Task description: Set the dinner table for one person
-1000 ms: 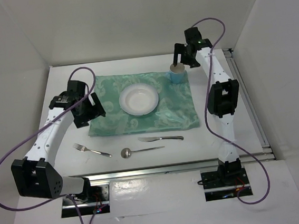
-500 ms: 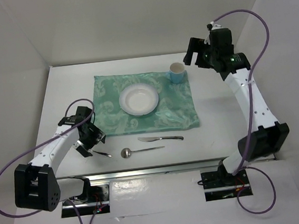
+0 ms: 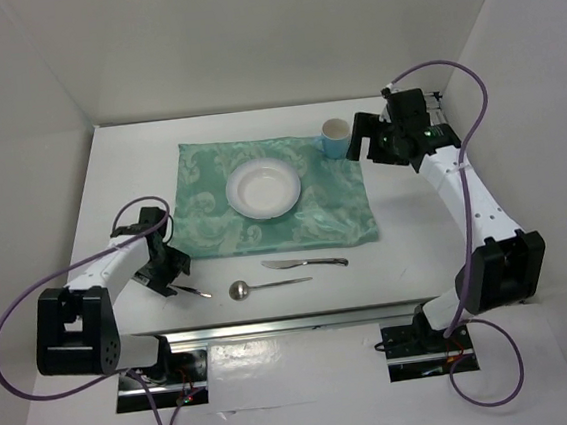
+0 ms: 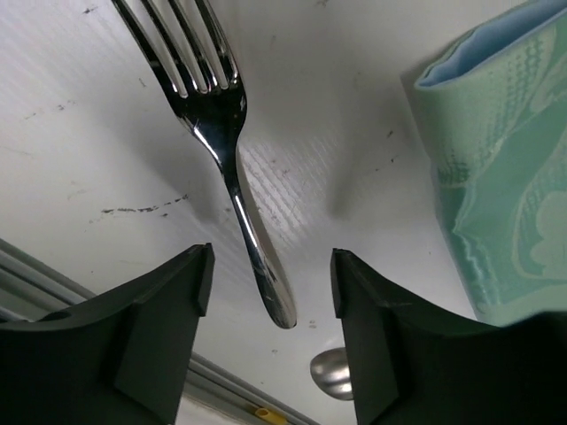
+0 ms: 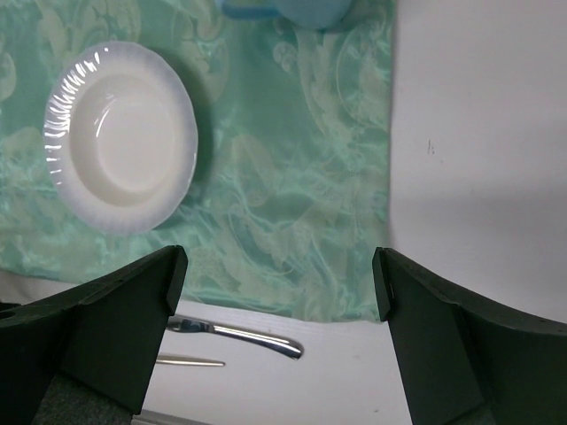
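The white walled counter (image 3: pixel 138 166), rail along its near edge, lies under both arms. A teal mat (image 3: pixel 313 210) sits mid-counter, bearing a plate (image 3: pixel 263 188) and, at its far right corner, a cup (image 3: pixel 335 135). The right pincer (image 5: pixel 279 266) hangs wide and empty beside the cup. Knife (image 3: pixel 305 263) and spoon (image 3: pixel 266 287) lie before the mat. The fork (image 4: pixel 226 150) handle sits untouched between the left pincer's (image 4: pixel 270 266) wide jaws.

top: looking down from high behind the near edge, taking in the whole dinner table (image 3: pixel 418 250) | left wrist: peering close at fork (image 4: pixel 232 177) | right wrist: overlooking plate (image 5: pixel 122 135), sharing it with top
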Controlling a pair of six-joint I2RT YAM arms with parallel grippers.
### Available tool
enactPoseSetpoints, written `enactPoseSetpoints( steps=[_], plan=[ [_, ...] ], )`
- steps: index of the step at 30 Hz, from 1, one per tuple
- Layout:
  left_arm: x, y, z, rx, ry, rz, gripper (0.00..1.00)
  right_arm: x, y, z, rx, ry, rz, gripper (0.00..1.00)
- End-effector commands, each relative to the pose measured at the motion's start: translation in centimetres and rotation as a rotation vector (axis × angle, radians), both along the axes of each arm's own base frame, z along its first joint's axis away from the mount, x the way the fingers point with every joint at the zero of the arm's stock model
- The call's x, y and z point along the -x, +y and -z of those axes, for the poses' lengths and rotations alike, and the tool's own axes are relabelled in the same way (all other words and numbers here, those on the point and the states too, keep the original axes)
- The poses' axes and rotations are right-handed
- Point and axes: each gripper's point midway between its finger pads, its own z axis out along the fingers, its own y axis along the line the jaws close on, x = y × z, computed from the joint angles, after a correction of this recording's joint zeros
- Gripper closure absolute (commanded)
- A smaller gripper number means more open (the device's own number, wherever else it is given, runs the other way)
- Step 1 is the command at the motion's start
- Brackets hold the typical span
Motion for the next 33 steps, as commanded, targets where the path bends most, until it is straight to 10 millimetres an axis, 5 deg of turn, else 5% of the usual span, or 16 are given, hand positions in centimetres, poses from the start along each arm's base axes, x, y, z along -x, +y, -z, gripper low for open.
enactPoseSetpoints(
  steps=[1, 9, 14, 19, 23, 31, 33],
  plan=[
    [-0.5, 0.5, 0.9, -0.020, -0.005, -0.055, 0.30, 1.0, -0.2, -1.9, 0.011, -0.078, -0.015, 0.01],
    [1.1, 1.3, 2.9, -0.016, 0.033, -0.108, 0.55, 2.1, -1.6, -0.4, 0.063, -0.057, 0.027, 0.02],
    [1.4, 2.3, 1.6, -0.041, 0.023, -0.107, 1.00, 2.3, -2.2, -0.1, 0.080, -0.041, 0.037, 0.02],
    [-0.9, 3.5, -4.8, -0.149, -0.146, -0.009, 1.00, 2.6, -2.4, -0.2, 0.073, -0.040, 0.039, 0.02],
    [-4.7, 2.7, -10.2, -0.246, -0.303, 0.318, 1.00, 2.6, -2.0, -0.6, 0.053, -0.046, 0.031, 0.02],
    [-13.6, -3.2, -11.0, -0.310, -0.189, 0.770, 1.00, 2.6, -1.5, -1.0, 0.026, -0.033, 0.025, 0.02],
    [-14.6, -3.9, -8.9, -0.321, -0.088, 0.862, 1.00, 2.8, -1.8, -0.7, 0.035, -0.022, 0.033, 0.02]
  ],
)
